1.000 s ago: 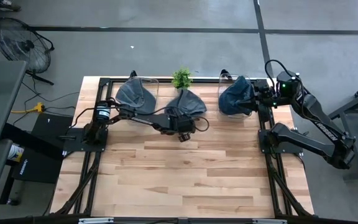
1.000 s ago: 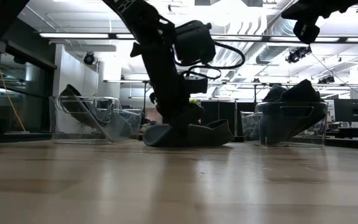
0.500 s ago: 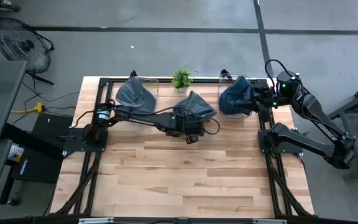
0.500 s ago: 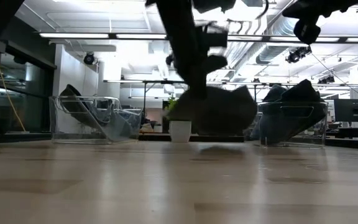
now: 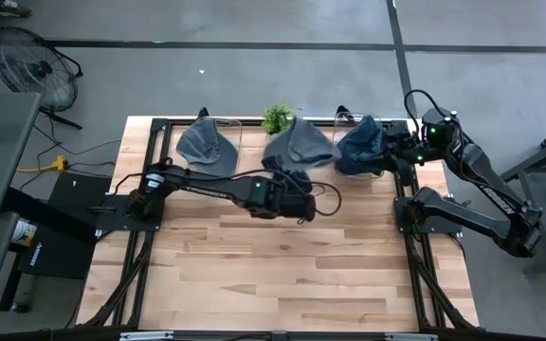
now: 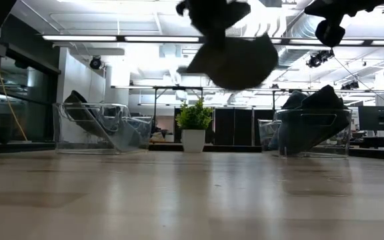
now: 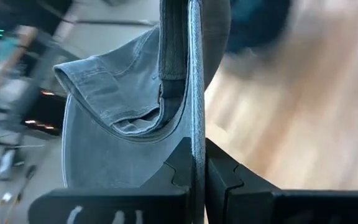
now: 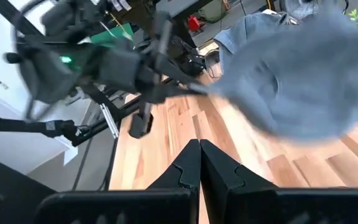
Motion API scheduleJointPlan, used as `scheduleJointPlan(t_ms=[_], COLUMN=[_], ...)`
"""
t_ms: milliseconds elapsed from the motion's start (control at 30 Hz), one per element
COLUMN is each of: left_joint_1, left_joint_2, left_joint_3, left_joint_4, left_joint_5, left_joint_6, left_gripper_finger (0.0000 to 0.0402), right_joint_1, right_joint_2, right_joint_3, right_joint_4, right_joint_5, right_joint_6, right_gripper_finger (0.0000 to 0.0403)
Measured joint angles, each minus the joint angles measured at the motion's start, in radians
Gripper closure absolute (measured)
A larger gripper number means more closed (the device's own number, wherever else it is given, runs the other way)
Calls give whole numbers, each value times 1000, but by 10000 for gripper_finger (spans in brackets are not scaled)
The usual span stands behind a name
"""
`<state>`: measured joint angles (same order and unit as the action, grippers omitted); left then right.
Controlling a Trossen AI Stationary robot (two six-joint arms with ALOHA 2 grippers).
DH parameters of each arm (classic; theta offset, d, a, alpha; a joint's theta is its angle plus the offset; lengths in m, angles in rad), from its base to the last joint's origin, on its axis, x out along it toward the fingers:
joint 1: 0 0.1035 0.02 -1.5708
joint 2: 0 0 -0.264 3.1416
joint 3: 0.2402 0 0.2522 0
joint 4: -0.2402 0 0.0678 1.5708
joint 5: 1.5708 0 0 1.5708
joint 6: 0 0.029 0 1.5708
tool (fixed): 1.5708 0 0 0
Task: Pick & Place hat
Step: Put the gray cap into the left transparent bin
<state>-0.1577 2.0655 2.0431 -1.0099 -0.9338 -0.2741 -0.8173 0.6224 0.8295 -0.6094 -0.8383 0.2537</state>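
High view is showing the left arm stretching right across the back half of the worktop (image 5: 282,275), with its end effector (image 5: 297,185) carrying a grey denim hat (image 5: 300,144). The hat is hanging in the air near the back edge, between the little potted plant (image 5: 276,117) and the clear bin on the right (image 5: 360,152), which is holding another dark blue cap. A second clear bin (image 5: 209,142) with a greyish cap in it is sitting at the back left.

Low view is confirming the hat (image 6: 231,61) is well off the wood, floating up near the ceiling lights with the plant (image 6: 193,125) standing on the worktop underneath and a bit to the side.

Left wrist view is the clearest one: the two dark fingers (image 7: 178,171) are pinching the hat's fabric (image 7: 117,124) edge-on, pressed tight against it, with the brim and inner band hanging in front of the lens.

Right arm is parked at the back right corner, up by the right bin. Its end effector (image 8: 199,163) is showing in its own wrist view with the fingers pressed together and nothing between them, and the hat (image 8: 303,87) is blurring past in front of it.
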Motion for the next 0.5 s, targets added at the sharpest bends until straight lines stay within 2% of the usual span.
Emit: scheduleJointPlan(t_ms=[133, 200, 333, 500], left_joint_1=[-8, -7, -5, -7], left_joint_2=[0, 0, 0, 0], left_joint_3=[53, 72, 92, 91], left_joint_4=[-18, -18, -6, 64], left_joint_5=[-177, -230, -262, -277], left_joint_6=[-173, -292, -475, -528], left_gripper_finger=[398, 398, 398, 398], right_joint_1=[0, 0, 0, 0], right_joint_2=[0, 0, 0, -14], right_joint_3=[0, 0, -2, -86], right_joint_4=[0, 0, 1, 62], right_joint_5=[24, 28, 28, 23], right_joint_6=[8, 8, 8, 42], right_gripper_finger=[402, 402, 402, 402])
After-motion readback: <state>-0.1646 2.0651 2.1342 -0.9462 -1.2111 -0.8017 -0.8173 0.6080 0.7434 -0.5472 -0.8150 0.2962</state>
